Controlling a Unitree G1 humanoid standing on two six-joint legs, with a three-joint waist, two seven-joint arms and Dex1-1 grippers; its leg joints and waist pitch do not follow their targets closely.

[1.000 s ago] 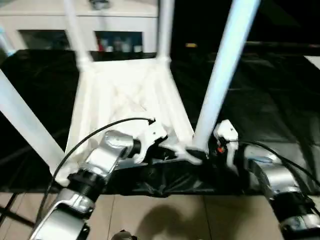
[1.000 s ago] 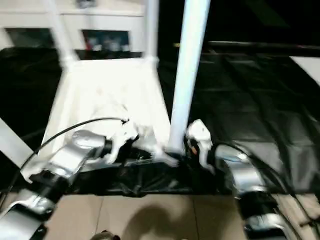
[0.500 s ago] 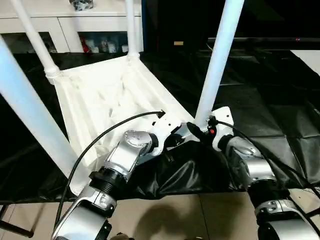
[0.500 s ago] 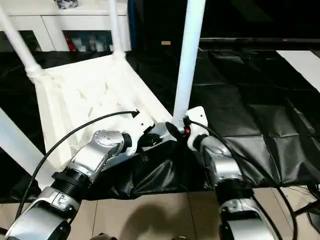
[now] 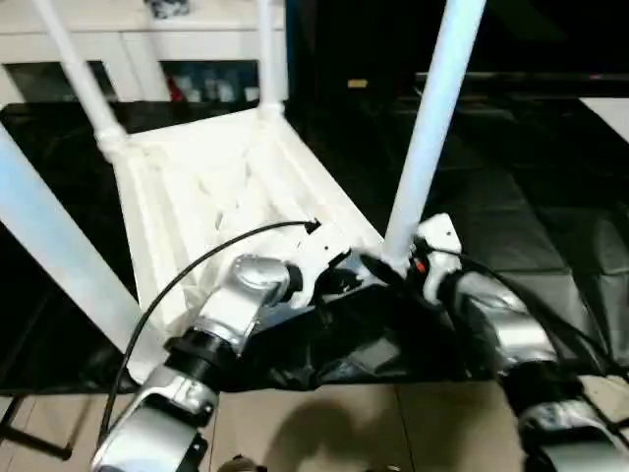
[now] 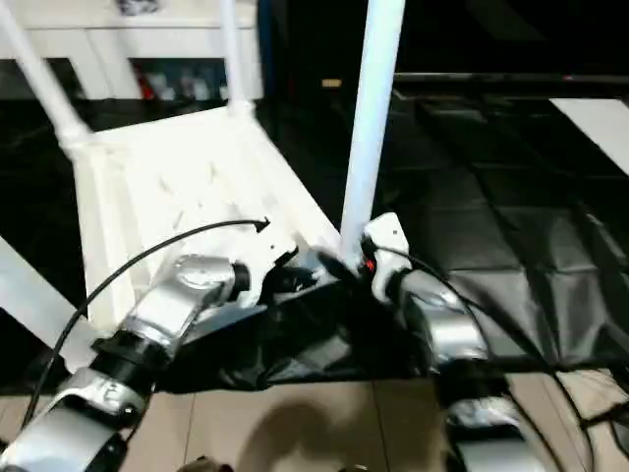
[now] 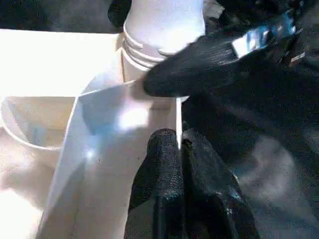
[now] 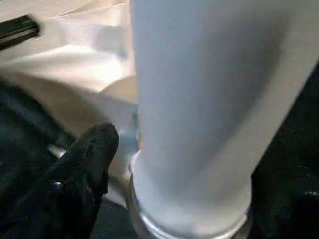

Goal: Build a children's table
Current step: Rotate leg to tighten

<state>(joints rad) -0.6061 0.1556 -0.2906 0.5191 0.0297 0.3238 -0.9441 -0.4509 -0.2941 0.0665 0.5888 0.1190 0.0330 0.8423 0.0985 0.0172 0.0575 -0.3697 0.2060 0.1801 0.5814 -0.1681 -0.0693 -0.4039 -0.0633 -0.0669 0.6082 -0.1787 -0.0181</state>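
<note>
The children's table [image 5: 216, 187] lies upside down on a black sheet, with several white legs standing up from its corner sockets. My left gripper [image 5: 344, 278] is at the near right corner. It is shut on the thin raised rim [image 7: 124, 124], with both black fingers [image 7: 164, 164] pinching the rim's edge. My right gripper [image 5: 398, 264] is at the foot of the near right leg [image 5: 428, 128]. In the right wrist view one black finger [image 8: 87, 169] stands a little off the leg [image 8: 199, 99], so this gripper is open about the leg's base. The other finger is hidden behind the leg.
A white cabinet [image 5: 147, 39] with glass doors stands at the back. The black sheet [image 5: 531, 197] is crumpled at the table's near edge, above tiled floor [image 5: 324, 423]. The near left leg [image 5: 54, 236] leans across the picture's left side.
The head camera has swung and tilted, shifting the whole picture. Both grippers stay at the same near right corner, and the table shows no plain move.
</note>
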